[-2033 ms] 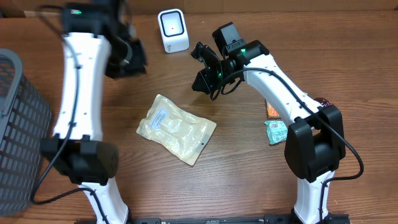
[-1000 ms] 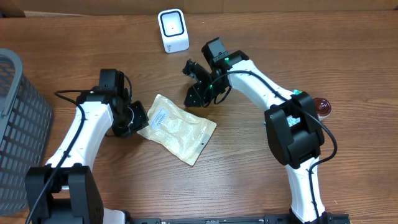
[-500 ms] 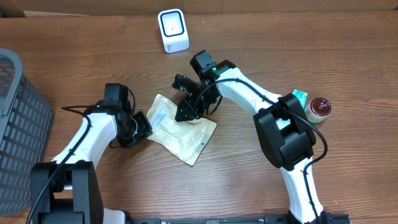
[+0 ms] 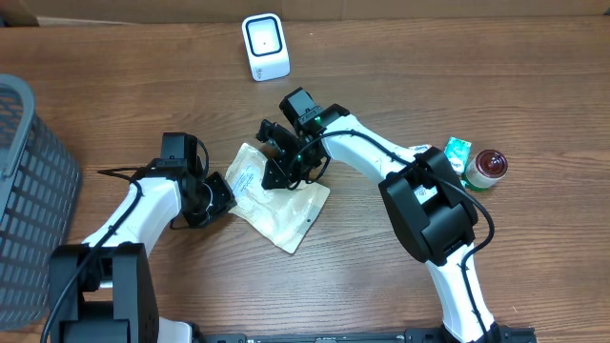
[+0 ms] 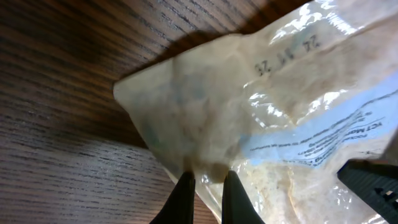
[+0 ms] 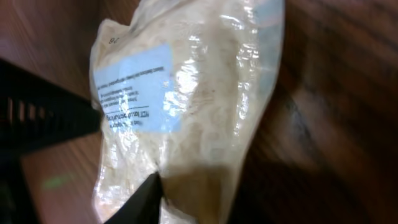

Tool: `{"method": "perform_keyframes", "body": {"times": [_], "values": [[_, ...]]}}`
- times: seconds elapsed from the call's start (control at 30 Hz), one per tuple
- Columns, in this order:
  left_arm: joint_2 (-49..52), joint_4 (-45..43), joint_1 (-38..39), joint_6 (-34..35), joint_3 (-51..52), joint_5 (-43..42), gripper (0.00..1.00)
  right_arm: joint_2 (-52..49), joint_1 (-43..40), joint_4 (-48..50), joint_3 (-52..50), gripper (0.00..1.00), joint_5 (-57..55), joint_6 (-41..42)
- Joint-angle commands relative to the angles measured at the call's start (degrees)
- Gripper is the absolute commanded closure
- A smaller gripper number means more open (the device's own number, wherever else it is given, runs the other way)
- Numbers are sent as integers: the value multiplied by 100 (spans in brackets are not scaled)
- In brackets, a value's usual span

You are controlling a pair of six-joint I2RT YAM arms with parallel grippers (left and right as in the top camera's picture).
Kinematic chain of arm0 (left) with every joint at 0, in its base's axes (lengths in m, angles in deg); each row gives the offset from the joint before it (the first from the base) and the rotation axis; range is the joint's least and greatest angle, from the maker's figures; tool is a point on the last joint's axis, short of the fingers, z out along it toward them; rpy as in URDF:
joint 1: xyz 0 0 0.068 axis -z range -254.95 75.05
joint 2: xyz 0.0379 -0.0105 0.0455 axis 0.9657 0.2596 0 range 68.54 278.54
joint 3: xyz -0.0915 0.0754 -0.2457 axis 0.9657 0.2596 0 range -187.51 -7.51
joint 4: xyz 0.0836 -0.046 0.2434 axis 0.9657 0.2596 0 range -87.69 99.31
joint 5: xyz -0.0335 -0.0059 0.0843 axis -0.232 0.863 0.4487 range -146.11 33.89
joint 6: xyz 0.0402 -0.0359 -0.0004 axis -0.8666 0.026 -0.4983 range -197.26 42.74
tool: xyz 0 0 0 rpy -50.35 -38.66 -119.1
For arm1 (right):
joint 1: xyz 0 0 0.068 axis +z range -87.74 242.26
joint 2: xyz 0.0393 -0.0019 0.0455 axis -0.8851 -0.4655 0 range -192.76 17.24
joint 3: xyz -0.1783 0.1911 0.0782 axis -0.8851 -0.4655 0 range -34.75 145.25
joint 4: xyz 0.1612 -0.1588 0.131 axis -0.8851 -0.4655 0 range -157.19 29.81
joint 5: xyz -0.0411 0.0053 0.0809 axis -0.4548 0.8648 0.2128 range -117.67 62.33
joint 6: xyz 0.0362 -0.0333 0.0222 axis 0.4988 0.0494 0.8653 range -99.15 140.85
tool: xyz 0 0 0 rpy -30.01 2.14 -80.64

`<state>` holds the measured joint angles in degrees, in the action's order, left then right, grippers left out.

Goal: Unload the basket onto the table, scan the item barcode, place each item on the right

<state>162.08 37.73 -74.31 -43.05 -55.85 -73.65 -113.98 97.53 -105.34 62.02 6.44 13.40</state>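
Both arms are being seen much closer in than two seconds ago. The left gripper [image 4: 214, 195], then high at the table's ten o'clock, is now being held low at the nine o'clock edge of the clear food pouch [image 4: 286, 205]. The right gripper [image 4: 281, 164], then hovering clear, is being pressed onto the pouch's twelve o'clock edge. The pouch itself is being kept at the table's centre, slightly shifted and rumpled.

On the left wrist camera, the left fingers are being held fully closed, their tips touching the pouch's near corner. Whether film is being nipped between them cannot be told. On the right wrist camera, only one dark finger is being shown against the pouch, so how far those jaws are parted, and whether anything is being gripped, cannot be told either.

The pick-up step is judged to be in hand, with nothing yet being presented to the barcode scanner [image 4: 265, 46], which is being left standing at twelve o'clock, well apart from the pouch. The pale blue printed label [image 4: 246, 178] is being shown face up near the pouch's ten o'clock corner.

Next, a firm pinch on the edge is being called for, then a lift and a carry towards twelve o'clock, with the label being turned to face the scanner's window. The slippery, floppy film is being judged likely to sag or slide.
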Motion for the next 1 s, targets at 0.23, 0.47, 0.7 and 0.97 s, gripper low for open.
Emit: {"method": "perform_keyframes", "body": {"times": [0.23, 0.47, 0.7, 0.97], "values": [[-24, -31, -44, 9, -92, -160, 96, -85, -136, -271, 55, 96, -144, 319], [-109, 780, -337, -566, -885, -157, 95, 463, -369, -914, 413, 96, -581, 566], [-103, 793, -800, -719, -1113, -55, 96, 1440, -4, -1670, 463, 96, -4680, 1941], [-103, 776, -876, -723, -1113, 166, 96, 1147, 852, -3084, 455, 96, -8295, 2785]]}}
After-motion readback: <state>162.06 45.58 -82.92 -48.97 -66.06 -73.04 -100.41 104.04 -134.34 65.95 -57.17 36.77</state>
